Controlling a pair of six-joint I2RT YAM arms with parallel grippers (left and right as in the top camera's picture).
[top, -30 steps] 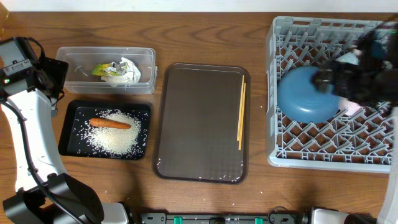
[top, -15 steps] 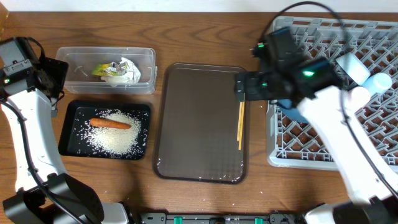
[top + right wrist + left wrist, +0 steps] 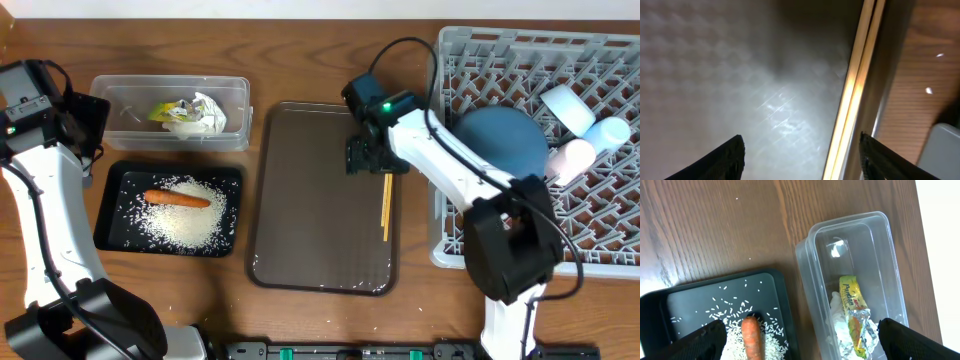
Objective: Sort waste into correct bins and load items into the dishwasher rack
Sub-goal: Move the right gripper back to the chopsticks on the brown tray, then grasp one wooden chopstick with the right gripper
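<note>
Thin wooden chopsticks (image 3: pixel 386 205) lie along the right side of the brown serving tray (image 3: pixel 320 220). My right gripper (image 3: pixel 368 158) is open low over their far end. In the right wrist view the chopsticks (image 3: pixel 852 95) run between its fingers (image 3: pixel 802 160), nearer the right one. The blue bowl (image 3: pixel 505 140), white cup (image 3: pixel 562 103) and light blue cup (image 3: pixel 608 132) sit in the grey rack (image 3: pixel 530 250). The carrot (image 3: pixel 177 198) and rice (image 3: pixel 185 222) lie in the black tray (image 3: pixel 110 215). Paper (image 3: pixel 205 115) and wrapper (image 3: pixel 165 112) are in the clear tub (image 3: pixel 170 90). My left gripper (image 3: pixel 805 347) is open and empty above both bins.
A pink object (image 3: pixel 565 158) lies in the rack beside the bowl. The right arm's cable arcs over the rack's left edge (image 3: pixel 437 70). A few rice grains (image 3: pixel 160 312) lie on the table to the left of the black tray.
My right arm has swung left from the rack, leaving the blue bowl there, and come down over the chopsticks on the serving tray. The left arm has not moved.
</note>
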